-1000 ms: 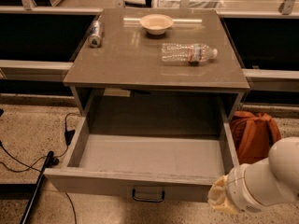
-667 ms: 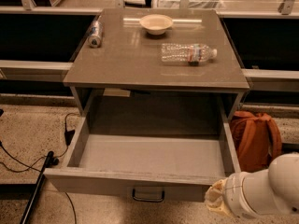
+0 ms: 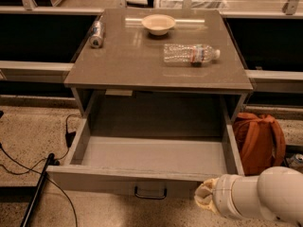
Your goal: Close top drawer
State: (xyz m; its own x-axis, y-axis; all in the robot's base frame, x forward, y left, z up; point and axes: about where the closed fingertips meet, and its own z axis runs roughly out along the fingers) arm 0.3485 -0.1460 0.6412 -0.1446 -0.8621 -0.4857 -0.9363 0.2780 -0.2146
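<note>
The top drawer stands pulled far out of the cabinet. It is plain grey with a pale grey, empty inside and a small dark handle mid-front. My gripper is at the lower right, at the end of a thick white arm. Its cream-coloured tip sits at the drawer front's right end, right of the handle. The lower drawers are out of view.
On the cabinet top are a pale bowl, a clear plastic bottle lying on its side and a can lying on its side. An orange backpack stands right of the drawer. Cables and a black pole lie on the floor at the left.
The arm has moved left and slightly down along the drawer front, towards the handle. The drawer has slid slightly inwards.
</note>
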